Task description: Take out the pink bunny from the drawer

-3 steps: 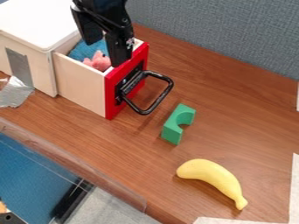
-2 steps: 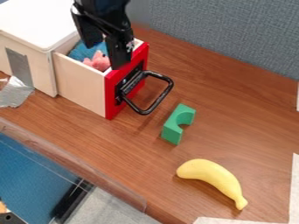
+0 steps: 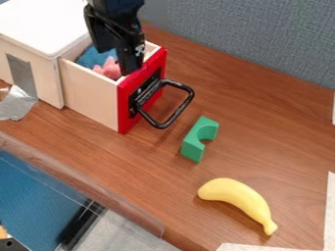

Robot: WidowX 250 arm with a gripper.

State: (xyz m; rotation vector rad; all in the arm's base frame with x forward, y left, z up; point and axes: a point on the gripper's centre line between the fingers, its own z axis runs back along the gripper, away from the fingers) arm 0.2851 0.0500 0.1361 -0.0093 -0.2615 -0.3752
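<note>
The gripper hangs over the pulled-out drawer, pointing down. Its two fingers stand apart, one above the blue cloth and the other close to the inner side of the red front. Inside the drawer the pink bunny lies beside the cloth, just below the gap between the fingers. The right finger covers part of the bunny, and the drawer wall hides its lower part.
A black loop handle juts from the drawer's red front. On the wooden table are a green arch block and, nearer the front, a yellow banana. Silver tape lies beside the white-topped cabinet. A grey partition stands behind.
The gripper has shifted very slightly, and the gap between its fingers looks a little narrower. The bunny, drawer, block and banana have stayed put.
</note>
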